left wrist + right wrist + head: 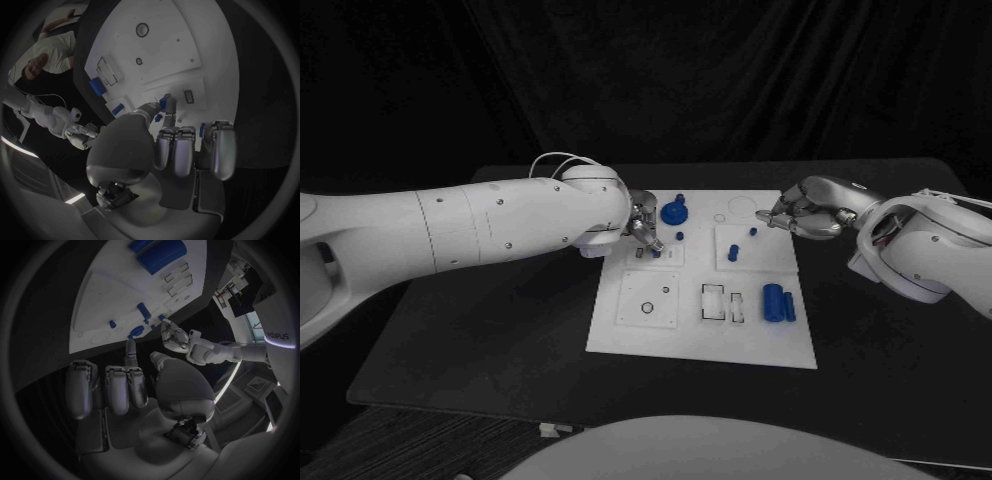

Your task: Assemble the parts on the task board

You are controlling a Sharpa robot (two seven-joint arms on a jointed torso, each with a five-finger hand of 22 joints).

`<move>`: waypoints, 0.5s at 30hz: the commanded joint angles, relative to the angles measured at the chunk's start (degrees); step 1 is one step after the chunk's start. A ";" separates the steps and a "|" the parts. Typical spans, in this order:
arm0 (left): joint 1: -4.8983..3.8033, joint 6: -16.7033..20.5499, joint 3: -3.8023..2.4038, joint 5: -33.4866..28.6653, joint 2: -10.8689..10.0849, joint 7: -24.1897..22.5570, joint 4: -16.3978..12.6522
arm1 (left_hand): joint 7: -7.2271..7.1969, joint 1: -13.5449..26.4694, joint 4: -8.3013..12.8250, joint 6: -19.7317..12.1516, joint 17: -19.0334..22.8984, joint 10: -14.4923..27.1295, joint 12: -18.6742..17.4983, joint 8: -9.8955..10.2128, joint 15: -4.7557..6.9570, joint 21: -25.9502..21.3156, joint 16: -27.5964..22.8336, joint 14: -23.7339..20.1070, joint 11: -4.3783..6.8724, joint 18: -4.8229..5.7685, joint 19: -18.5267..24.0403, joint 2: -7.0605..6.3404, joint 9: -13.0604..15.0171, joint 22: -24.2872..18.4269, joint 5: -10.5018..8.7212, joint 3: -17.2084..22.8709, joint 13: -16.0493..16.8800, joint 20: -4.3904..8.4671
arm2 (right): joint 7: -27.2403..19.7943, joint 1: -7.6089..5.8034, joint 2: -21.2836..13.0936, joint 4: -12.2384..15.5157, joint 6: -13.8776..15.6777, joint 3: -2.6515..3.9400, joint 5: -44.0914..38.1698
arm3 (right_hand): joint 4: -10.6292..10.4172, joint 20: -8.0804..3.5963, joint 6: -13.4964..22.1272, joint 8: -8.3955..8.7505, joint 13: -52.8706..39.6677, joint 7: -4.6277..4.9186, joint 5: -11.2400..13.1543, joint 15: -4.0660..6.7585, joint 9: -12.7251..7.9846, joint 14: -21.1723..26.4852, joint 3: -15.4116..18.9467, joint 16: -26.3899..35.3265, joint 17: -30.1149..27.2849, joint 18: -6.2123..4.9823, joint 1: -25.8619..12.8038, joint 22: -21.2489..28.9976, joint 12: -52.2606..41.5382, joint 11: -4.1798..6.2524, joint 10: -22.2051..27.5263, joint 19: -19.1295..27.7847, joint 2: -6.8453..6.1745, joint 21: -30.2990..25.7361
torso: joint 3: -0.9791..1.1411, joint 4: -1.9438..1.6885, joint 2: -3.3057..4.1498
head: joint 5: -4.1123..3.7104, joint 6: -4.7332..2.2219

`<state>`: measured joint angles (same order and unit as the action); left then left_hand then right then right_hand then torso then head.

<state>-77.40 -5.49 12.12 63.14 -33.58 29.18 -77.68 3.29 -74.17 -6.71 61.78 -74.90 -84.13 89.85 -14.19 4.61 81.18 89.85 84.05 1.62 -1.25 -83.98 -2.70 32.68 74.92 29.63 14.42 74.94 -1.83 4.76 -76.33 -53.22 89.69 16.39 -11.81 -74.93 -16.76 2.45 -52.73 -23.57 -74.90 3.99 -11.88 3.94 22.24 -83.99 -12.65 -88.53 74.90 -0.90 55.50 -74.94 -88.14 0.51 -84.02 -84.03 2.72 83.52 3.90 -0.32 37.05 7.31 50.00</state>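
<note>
The white task board (733,340) lies mid-table. My left hand (639,225) hovers over its far left corner and pinches a small blue peg (164,103) between thumb and a fingertip, just above a slot; its other fingers are curled. A round blue part (675,211) and a short blue peg (679,236) stand beside it. Over the board's far right corner my right hand (805,215) has its fingers curled in with nothing in them, one finger (131,347) stretched toward the board. Two small blue pegs (751,232) stand just in front of it.
Two blue blocks (773,302) lie side by side on the board's near right part, next to empty rectangular outlines (715,300). A ring outline (646,307) marks the near left panel. Black table surrounds the board on every side.
</note>
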 commanded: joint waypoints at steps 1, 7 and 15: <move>0.13 -0.68 -0.02 -0.29 -0.06 -1.87 -0.14 | -0.06 0.29 8.23 -0.48 -15.10 -5.87 0.15 -0.42 -0.06 -0.27 0.15 5.95 -0.18 -0.74 -2.24 0.04 0.18 12.45 0.27 8.43 15.06 0.01 | 0.92 0.14 -0.01 0.04 -0.43 0.04 -0.09 | 0.01 0.16 0.49 -0.28 -10.87 -0.05 0.34 -0.11 0.07 -4.96 -0.19 0.39 11.14 -0.93 -0.14 -12.63 0.37 -0.12 -3.69 -2.17 0.33 -0.16 | 0.00 -0.01 -0.06 | 0.06 0.00; 0.12 -0.47 -0.02 -0.29 -0.28 -2.84 -0.30 | -0.05 0.35 8.30 -0.53 -15.10 -5.87 0.15 -0.51 -0.07 -0.50 0.15 5.95 -0.18 -0.79 -2.14 0.00 0.28 12.39 0.33 8.52 15.06 0.00 | 0.94 0.14 -0.02 0.04 -0.45 0.04 -0.09 | 0.01 0.16 0.51 -0.29 -10.91 -0.05 0.46 -0.10 0.08 -4.95 -0.18 0.40 11.11 -0.93 -0.15 -12.62 0.35 -0.12 -3.71 -2.16 0.33 -0.18 | -0.01 0.00 -0.01 | 0.04 0.00; 0.12 -0.93 -0.02 -0.29 -0.40 -3.52 -0.21 | -0.04 0.39 8.36 -0.60 -15.10 -5.87 0.15 -0.59 -0.08 -0.57 0.15 5.95 -0.20 -0.81 -2.10 -0.01 0.38 12.37 0.36 8.63 15.06 -0.01 | 0.98 0.14 -0.07 0.06 -0.46 0.04 -0.09 | 0.01 0.16 0.51 -0.29 -10.91 -0.05 0.46 -0.10 0.08 -4.95 -0.18 0.40 11.11 -0.93 -0.15 -12.62 0.35 -0.12 -3.71 -2.16 0.33 -0.18 | -0.01 0.00 -0.01 | -0.06 0.00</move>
<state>-77.39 -5.74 12.15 63.14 -33.98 27.34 -77.80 3.28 -74.09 -6.70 61.40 -74.90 -84.13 89.85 -14.54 4.60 80.94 89.85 84.05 1.62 -1.26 -83.98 -2.77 33.12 74.91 29.67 14.43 74.93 -1.84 4.82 -76.33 -53.22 89.68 16.26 -11.81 -74.93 -16.76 2.45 -52.73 -23.57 -74.90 3.99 -11.61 3.94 22.23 -83.99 -12.65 -88.32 74.90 -0.90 55.50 -74.93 -88.14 0.51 -84.02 -84.03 2.72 83.52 3.90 -0.32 37.03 7.32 50.00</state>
